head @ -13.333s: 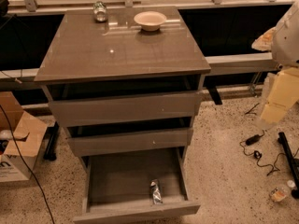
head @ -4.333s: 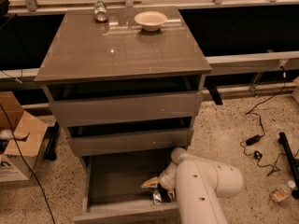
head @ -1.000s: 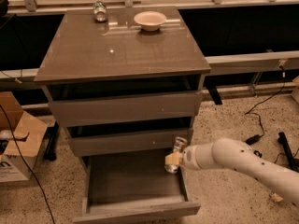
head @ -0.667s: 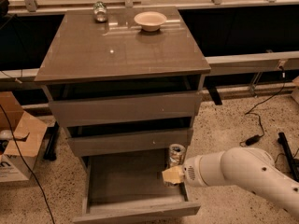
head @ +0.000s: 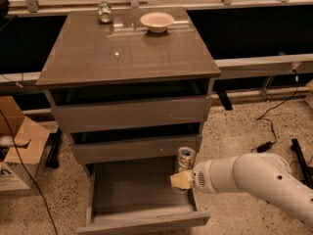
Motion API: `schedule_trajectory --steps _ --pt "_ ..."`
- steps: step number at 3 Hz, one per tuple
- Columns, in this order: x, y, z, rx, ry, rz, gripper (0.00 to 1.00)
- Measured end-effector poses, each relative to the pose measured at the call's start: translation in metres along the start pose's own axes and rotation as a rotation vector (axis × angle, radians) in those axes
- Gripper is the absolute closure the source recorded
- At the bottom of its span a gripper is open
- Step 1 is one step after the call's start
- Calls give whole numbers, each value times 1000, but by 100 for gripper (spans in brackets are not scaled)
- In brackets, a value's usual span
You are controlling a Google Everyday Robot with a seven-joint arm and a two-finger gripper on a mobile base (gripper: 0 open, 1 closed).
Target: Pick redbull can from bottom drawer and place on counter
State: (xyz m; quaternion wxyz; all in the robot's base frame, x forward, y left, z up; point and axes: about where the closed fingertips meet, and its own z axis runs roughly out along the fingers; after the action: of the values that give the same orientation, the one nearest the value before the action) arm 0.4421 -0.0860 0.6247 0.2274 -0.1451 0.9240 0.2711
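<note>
1. Where my gripper (head: 182, 179) hangs over the right side of the open bottom drawer (head: 139, 220), its jaws pinch the upright redbull can (head: 186, 156).
2. I note the middle drawer front (head: 132, 149) close behind the can.
3. On the counter (head: 127, 53), a bowl (head: 156, 21) and a second can (head: 104, 11) stand at the rear.

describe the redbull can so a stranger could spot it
Start at the grey-brown cabinet with three drawers; its bottom drawer is pulled open. Over that drawer's right side, the gripper on the white arm holds the redbull can upright. It is slim and silver with a shiny top, unlike the stubbier can back on the counter by the bowl.
</note>
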Motion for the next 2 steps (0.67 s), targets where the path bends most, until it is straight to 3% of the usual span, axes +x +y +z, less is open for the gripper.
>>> schedule_trajectory --steps 1,2 --pt "-31 15 -4 47 5 -95 100" --pt "-86 35 -17 112 18 -245 100"
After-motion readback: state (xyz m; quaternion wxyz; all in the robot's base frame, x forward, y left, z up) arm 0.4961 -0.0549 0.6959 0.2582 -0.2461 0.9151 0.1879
